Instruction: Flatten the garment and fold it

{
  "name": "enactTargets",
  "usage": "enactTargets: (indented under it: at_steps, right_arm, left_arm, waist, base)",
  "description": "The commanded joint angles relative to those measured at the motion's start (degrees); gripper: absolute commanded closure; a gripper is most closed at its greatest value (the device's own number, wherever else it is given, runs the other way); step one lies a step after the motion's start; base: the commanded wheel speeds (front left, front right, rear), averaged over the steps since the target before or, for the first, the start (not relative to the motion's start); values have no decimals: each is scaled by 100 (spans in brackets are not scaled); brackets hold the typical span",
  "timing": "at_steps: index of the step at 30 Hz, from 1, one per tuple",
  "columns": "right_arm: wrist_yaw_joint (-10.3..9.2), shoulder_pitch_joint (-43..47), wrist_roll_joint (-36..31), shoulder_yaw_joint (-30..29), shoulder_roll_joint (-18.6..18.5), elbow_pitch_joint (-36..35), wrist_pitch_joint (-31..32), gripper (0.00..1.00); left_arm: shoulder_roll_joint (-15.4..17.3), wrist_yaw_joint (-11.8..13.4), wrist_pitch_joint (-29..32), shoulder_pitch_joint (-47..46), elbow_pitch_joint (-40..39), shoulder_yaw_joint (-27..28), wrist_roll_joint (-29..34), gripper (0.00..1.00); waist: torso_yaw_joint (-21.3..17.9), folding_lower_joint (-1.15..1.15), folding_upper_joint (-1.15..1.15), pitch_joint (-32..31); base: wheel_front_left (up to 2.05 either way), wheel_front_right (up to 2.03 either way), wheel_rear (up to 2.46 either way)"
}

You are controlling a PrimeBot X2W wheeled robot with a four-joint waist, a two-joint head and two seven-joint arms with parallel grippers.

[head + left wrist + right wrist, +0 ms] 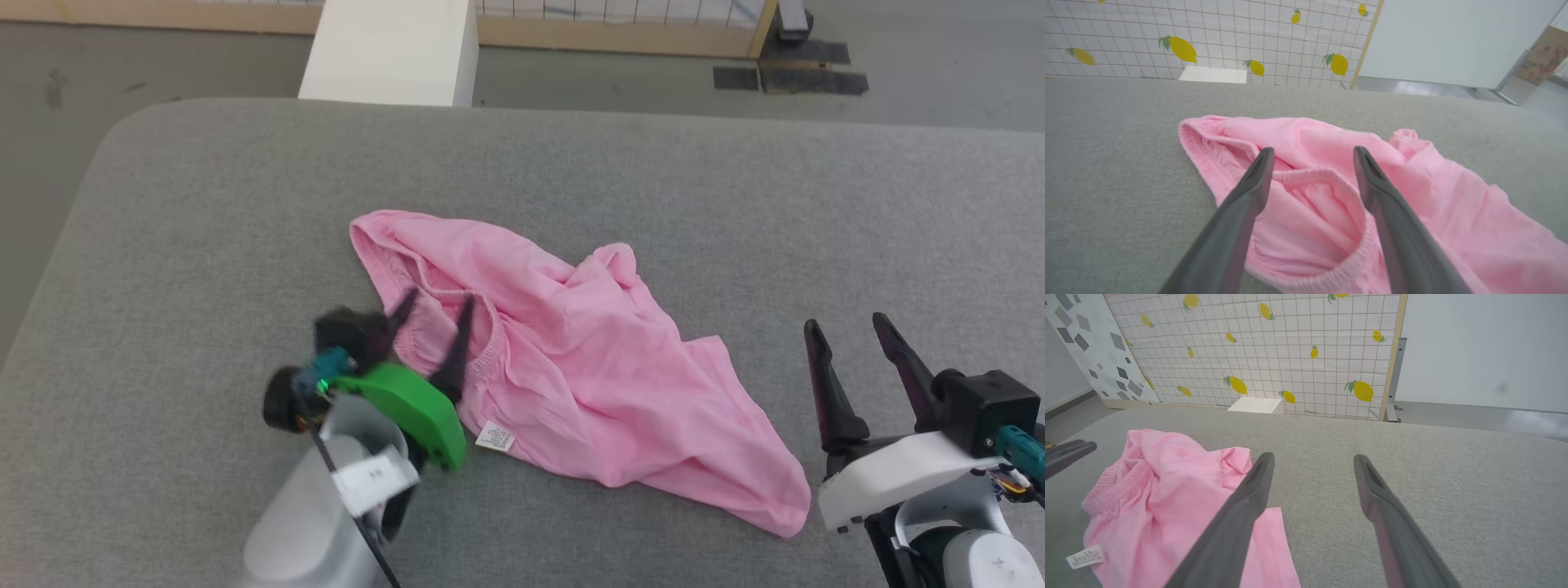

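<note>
Lying crumpled near the middle of the grey cushioned surface (204,245), the pink shorts (571,359) have bare room on every side. The left gripper (438,300), blurred in the head view, is over the gathered waistband (1310,174), fingers spread wide and empty. The right gripper (847,323) stands apart beside the right hem, fingers likewise spread. A white label (495,438) sticks out at the near edge. Past the far edge stand a white box (392,49) and a lemon-printed screen (1290,347). Folds hide the outline of the legs.
</note>
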Motion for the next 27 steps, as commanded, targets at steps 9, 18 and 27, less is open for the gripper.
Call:
enactTargets:
  at_steps: [9,18,27]
  right_arm:
    - [-8,188,29,116,5,-86,87,0]
    - [-8,112,77,181,8,-37,97,0]
    - [-8,22,94,208,9,58,24,0]
  left_arm:
    - [475,-9,1378,649,-735,-450,101,0]
    - [677,-65,2145,433,-711,-640,104,0]
    - [636,-44,2518,141,-421,-683,15,100]
  waist:
    - [-79,0,0,-266]
    - [-299,0,0,-121]
    - [-397,0,0,5]
  base:
    - [0,0,0]
    - [0,0,0]
    - [0,0,0]
